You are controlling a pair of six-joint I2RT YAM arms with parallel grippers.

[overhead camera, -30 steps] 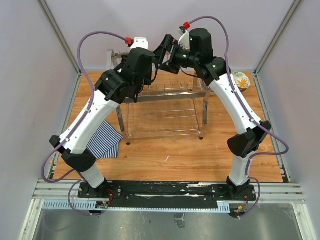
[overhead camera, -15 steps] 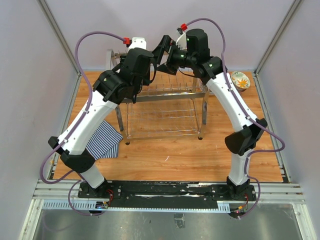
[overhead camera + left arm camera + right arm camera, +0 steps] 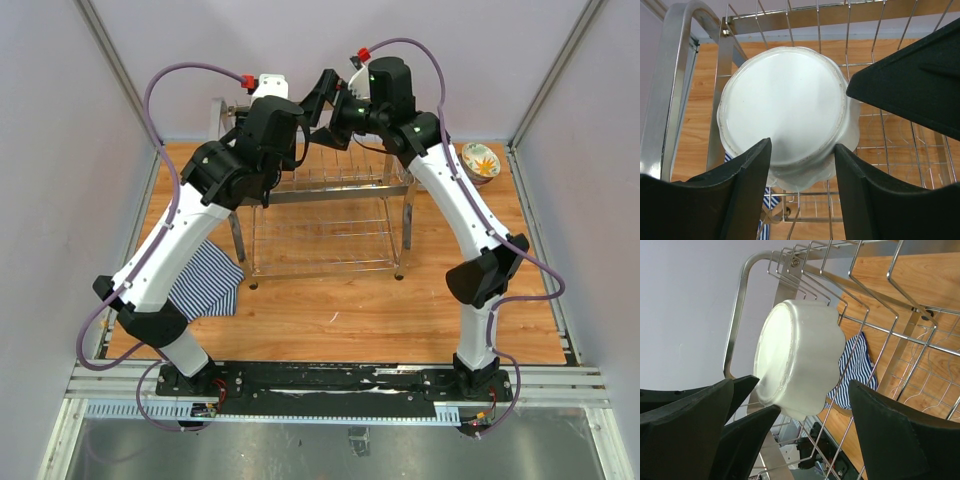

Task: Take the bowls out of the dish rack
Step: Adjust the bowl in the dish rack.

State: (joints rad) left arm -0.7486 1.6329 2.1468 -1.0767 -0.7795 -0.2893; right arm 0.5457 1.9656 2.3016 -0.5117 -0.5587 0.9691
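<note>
A large white bowl (image 3: 785, 100) with a scalloped rim stands on edge among the upper prongs of the chrome dish rack (image 3: 320, 215). My left gripper (image 3: 802, 150) is shut on it, one finger on each side of its base ring. My right gripper (image 3: 790, 385) hangs open right beside it, fingers spread wide around the same bowl (image 3: 795, 360) without touching. One right finger fills the upper right of the left wrist view. From above, both wrists hide this bowl, with the right gripper (image 3: 322, 100) over the rack's back left. A floral bowl (image 3: 481, 160) sits on the table at the back right.
A blue-white striped cloth (image 3: 210, 280) lies on the wooden table left of the rack, and shows through the wires (image 3: 855, 365). The rack's loop end handle (image 3: 670, 90) stands close to the left of the bowl. Grey walls close in the back and sides.
In the top view both wrists have shifted a little to the left over the rack's top tier. The rack and the floral bowl have not moved.
</note>
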